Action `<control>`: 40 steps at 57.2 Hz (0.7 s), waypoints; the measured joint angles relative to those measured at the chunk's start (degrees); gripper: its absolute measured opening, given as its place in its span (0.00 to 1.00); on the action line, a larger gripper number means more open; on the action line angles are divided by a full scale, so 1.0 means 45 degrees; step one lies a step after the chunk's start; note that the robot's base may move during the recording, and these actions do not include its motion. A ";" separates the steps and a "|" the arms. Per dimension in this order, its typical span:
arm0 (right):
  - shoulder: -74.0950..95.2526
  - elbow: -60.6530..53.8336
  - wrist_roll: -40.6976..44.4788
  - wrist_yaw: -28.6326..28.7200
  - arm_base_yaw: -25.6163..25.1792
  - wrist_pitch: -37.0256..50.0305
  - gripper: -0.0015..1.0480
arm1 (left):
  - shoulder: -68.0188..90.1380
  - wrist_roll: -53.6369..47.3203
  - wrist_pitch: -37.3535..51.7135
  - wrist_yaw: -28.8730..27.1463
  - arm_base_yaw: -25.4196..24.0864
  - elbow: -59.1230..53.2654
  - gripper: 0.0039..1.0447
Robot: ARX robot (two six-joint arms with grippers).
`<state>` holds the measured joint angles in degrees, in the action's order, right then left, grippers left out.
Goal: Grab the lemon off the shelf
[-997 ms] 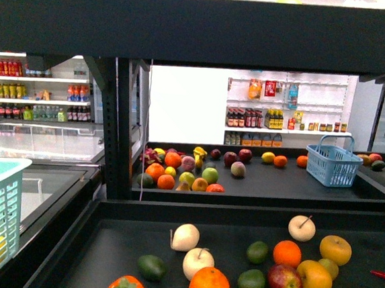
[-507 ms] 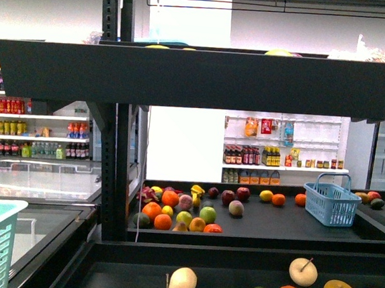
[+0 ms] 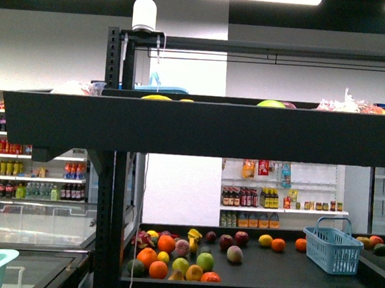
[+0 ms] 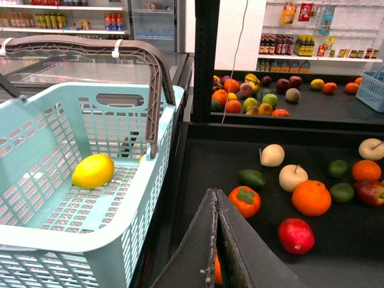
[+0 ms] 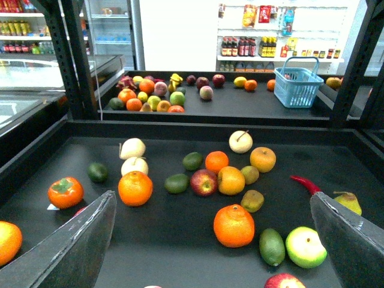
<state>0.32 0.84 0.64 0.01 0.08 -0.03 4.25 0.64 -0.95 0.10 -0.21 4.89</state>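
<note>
A bright yellow oval lemon (image 4: 93,171) lies inside the light blue basket (image 4: 150,180) beside the black shelf (image 3: 200,128). My left gripper (image 4: 214,193) is shut and empty, above the shelf's lower deck near a persimmon (image 4: 244,201). My right gripper (image 5: 211,195) is wide open and empty, over the same deck (image 5: 174,240) above an orange (image 5: 234,225). The tops of two yellow fruits (image 3: 157,97) peek over the upper deck's front edge; I cannot tell what they are. Neither gripper shows in the front view.
Several fruits lie on the lower deck: oranges, pale apples (image 5: 132,147), limes, a red apple, a red chilli (image 5: 305,183). The back deck holds a fruit heap (image 3: 176,257) and a blue basket (image 3: 333,247). A glass-topped freezer (image 3: 30,227) stands at left.
The front view has risen: the lower deck's fruits have dropped out of the picture, and the upper deck and ceiling lights have come into view.
</note>
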 joint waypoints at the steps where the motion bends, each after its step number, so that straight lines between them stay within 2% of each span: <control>1: 0.0000 0.0005 0.0000 0.0000 0.0000 0.0000 0.93 | -0.0029 0.0000 0.0015 0.0000 0.0000 -0.0039 0.02; 37: 0.0000 0.0000 0.0000 -0.0005 0.0000 0.0000 0.93 | -0.0884 -0.0005 0.0141 -0.0019 0.0005 -0.0918 0.02; 40: 0.0000 0.0000 -0.0005 0.0000 0.0000 0.0000 0.93 | -0.0884 -0.0005 0.0141 -0.0019 0.0005 -0.0918 0.09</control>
<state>0.32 0.84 0.62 0.01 0.08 -0.03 0.27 0.62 -0.32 0.01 -0.19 0.75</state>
